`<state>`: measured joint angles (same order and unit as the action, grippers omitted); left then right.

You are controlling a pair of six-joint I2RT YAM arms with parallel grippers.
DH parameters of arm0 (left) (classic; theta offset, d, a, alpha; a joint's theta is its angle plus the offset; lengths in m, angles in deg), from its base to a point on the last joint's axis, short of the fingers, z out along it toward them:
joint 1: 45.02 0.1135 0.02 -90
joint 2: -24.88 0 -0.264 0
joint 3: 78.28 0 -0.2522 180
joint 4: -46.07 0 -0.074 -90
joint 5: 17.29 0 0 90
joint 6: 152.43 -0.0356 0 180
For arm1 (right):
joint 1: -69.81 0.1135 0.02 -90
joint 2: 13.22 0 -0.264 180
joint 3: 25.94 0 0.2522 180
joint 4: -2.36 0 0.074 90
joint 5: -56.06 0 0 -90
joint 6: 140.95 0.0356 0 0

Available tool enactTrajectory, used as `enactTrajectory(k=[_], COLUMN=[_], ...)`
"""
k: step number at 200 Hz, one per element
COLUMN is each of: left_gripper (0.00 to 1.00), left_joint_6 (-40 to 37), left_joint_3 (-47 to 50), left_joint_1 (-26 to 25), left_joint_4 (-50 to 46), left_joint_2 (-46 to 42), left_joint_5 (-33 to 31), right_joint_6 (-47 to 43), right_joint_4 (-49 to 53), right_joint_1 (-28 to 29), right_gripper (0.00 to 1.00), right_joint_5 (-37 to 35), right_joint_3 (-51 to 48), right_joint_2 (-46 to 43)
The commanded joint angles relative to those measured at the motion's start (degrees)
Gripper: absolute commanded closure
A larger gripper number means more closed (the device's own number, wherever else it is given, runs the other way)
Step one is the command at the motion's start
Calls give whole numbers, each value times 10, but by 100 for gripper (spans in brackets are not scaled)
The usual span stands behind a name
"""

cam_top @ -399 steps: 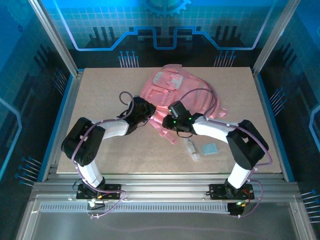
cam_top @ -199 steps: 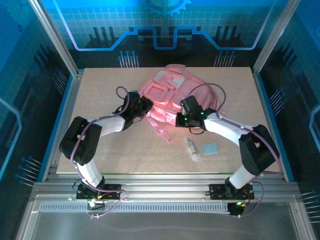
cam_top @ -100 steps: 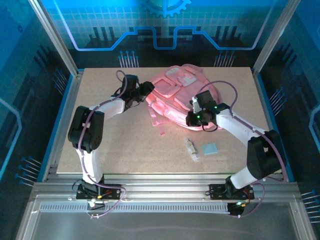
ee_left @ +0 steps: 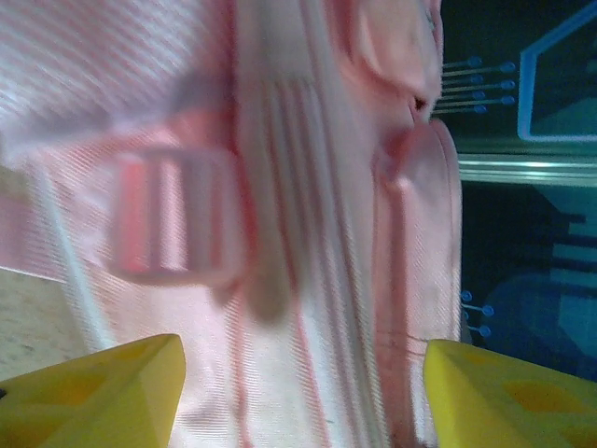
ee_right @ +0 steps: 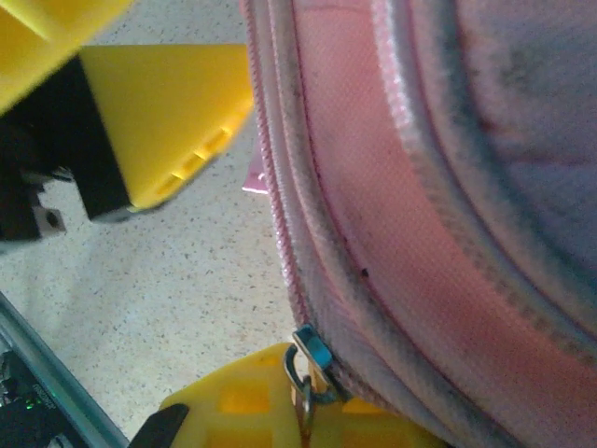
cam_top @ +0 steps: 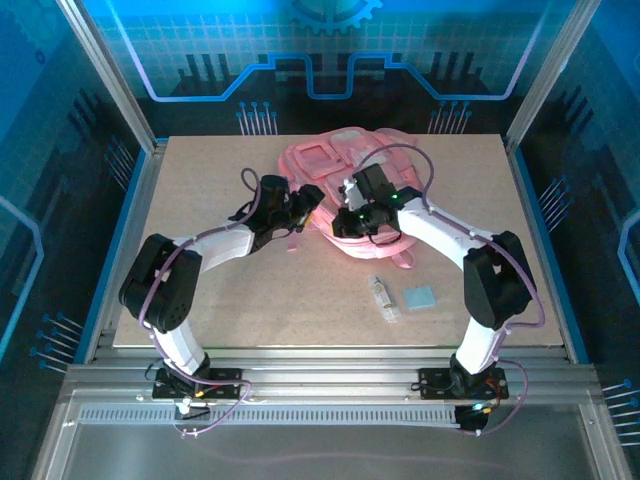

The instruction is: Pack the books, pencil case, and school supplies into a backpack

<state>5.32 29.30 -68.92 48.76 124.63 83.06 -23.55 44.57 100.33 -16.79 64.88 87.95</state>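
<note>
At the backpack's point(cam_top: 325, 165) near edge | left pincer point(cam_top: 310, 198) jaws apart, facing a buckle point(ee_left: 177, 219) | right pincer point(cam_top: 343, 222) clamped on zip pull point(ee_right: 303, 369) | tube point(cam_top: 383, 296), pad point(cam_top: 420, 297) beside it, unpacked | packing seemingly unfinished

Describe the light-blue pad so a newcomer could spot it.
From the big pink backpack, come toward the near edge of the table, right of centre. The light-blue pad lies there, right of a whitish tube. It is square and flat; the tube is narrow.
</note>
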Motion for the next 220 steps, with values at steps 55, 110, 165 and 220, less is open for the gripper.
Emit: enactTrajectory(k=[55,110,165,220], left_gripper=[100,100,100,100], left_joint_6=[-19,-81,-164,-249], left_joint_3=[-30,-5,-33,-128], left_joint_1=[10,44,90,133], left_joint_4=[53,6,-86,-189], left_joint_2=[60,23,20,43], left_joint_5=[29,105,199,201], right_joint_6=[-19,-79,-133,-99], right_joint_4=[56,97,113,52], right_joint_1=[33,-85,-237,-214], right_gripper=[100,100,100,100], right_joint_5=[-14,-34,-72,31], right_joint_3=[-39,-146,-133,-138], right_joint_2=[-64,-142,-163,-169])
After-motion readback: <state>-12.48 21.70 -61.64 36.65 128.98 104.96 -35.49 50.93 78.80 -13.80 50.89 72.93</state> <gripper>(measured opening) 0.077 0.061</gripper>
